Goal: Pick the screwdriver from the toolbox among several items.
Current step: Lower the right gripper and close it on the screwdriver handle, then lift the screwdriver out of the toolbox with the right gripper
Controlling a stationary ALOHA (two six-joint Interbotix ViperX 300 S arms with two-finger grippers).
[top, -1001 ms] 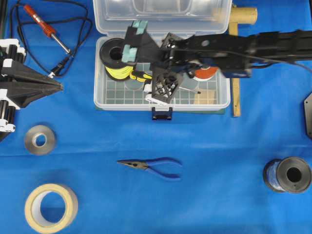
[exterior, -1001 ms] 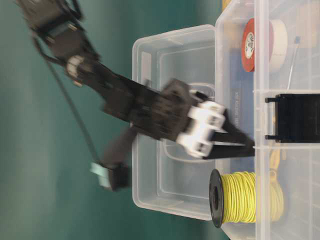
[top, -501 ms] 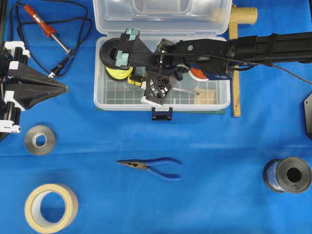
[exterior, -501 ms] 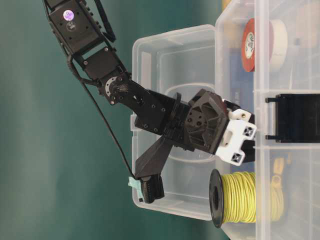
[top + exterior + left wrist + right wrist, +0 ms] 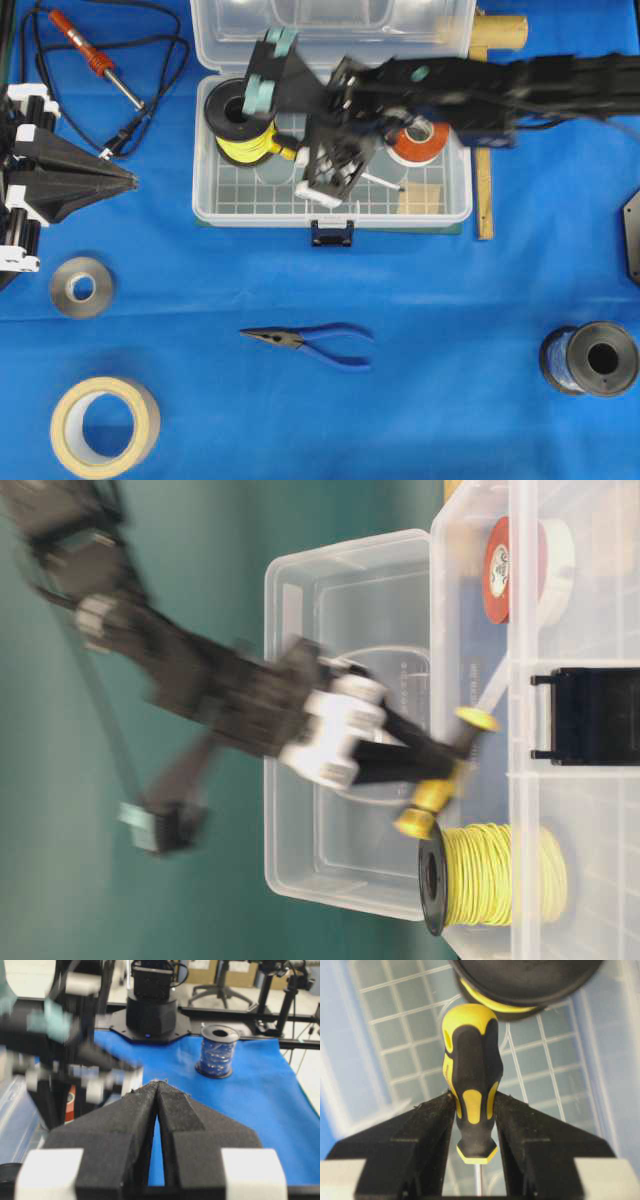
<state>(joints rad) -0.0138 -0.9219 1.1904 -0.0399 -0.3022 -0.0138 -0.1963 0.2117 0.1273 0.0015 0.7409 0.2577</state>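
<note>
My right gripper (image 5: 472, 1105) is shut on the yellow-and-black handle of the screwdriver (image 5: 470, 1060), and the thin silver shaft runs back between the fingers. The table-level view shows the screwdriver (image 5: 430, 800) held crosswise at the fingertips, raised near the rim of the clear toolbox (image 5: 600, 900), beside the yellow wire spool. From overhead, the right gripper (image 5: 295, 160) reaches into the toolbox (image 5: 205, 208) from the right, and a yellow bit of the handle (image 5: 284, 152) shows. At the table's left edge my left gripper (image 5: 125, 180) (image 5: 157, 1085) is shut and empty.
Inside the toolbox are a yellow wire spool (image 5: 240, 130) and a red tape roll (image 5: 420, 145). On the blue cloth lie blue-handled pliers (image 5: 318, 342), a corded soldering iron (image 5: 90, 55), two tape rolls (image 5: 82, 287) (image 5: 105, 427) and a blue wire spool (image 5: 590, 360).
The right gripper has closed on the screwdriver's handle and raised it off the toolbox floor, and the arm is blurred with motion. The left arm has shifted slightly.
</note>
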